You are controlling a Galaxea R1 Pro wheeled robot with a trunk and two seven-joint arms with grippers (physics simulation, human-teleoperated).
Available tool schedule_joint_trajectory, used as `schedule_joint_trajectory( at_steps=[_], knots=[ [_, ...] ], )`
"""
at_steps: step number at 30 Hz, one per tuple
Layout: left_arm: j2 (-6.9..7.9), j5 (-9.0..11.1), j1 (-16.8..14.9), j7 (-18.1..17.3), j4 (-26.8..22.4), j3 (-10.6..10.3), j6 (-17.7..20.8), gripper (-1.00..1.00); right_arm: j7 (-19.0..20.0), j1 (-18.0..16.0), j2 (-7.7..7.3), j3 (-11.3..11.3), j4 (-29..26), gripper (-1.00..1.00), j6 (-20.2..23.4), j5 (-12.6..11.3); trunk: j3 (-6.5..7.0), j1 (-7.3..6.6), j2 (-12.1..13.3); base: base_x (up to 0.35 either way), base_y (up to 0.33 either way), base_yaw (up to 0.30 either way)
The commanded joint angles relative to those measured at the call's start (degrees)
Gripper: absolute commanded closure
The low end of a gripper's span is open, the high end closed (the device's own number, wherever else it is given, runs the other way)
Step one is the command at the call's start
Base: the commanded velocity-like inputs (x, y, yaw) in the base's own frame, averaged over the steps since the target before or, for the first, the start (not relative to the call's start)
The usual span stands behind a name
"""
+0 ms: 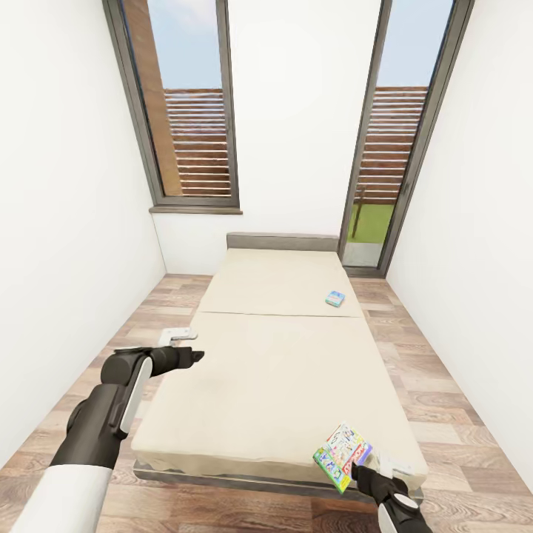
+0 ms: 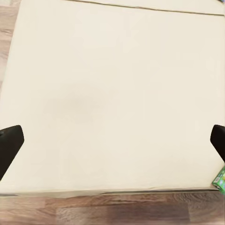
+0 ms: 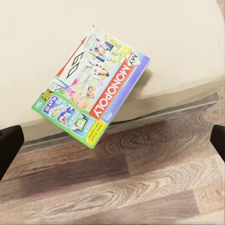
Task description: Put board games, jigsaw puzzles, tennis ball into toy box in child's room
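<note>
At the bed's (image 1: 281, 370) near right edge, we see the right gripper (image 1: 360, 469) beside the green-edged board game (image 1: 341, 456), jaws spread; the left gripper (image 1: 194, 356) is likewise spread.

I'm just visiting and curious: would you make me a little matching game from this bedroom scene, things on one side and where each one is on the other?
Things:
1. My Monopoly box
2. small blue game box
3. left gripper
4. grey headboard

Places:
A. far part of the bed, toward its right edge
B. under the white wall between the windows
C. overhanging the bed's near right corner
D. at the bed's left edge

Pairs: 1-C, 2-A, 3-D, 4-B
</note>
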Motion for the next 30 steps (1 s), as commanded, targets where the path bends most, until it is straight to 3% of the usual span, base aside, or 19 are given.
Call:
schedule_joint_trajectory(
  at_steps=[1,5,20,30],
  knots=[
    [-0.01,0.26,-0.05,0.01,-0.04,0.04,0.33,-1.00,-0.11,-0.02,0.01,-0.13,0.20,-1.00,0.24,-0.26,-0.13,0.04,-0.13,0.000,0.000,0.000],
    [-0.03,0.25,-0.05,0.03,-0.04,0.04,0.41,-1.00,-0.12,-0.01,-0.05,-0.12,0.64,-1.00,0.10,-0.26,-0.13,0.04,-0.13,0.000,0.000,0.000],
    [-0.04,0.25,-0.05,0.03,-0.03,0.03,0.47,-1.00,0.23,0.03,-0.99,-0.44,0.93,-1.00,-0.07,-0.44,-2.82,3.33,-6.14,0.000,0.000,0.000],
    [-0.04,0.25,-0.05,0.03,-0.03,0.06,0.47,-1.00,0.32,0.03,-1.05,-3.48,3.79,-1.00,-3.05,-2.62,-4.61,5.53,-10.15,0.000,0.000,0.000]
  ],
)
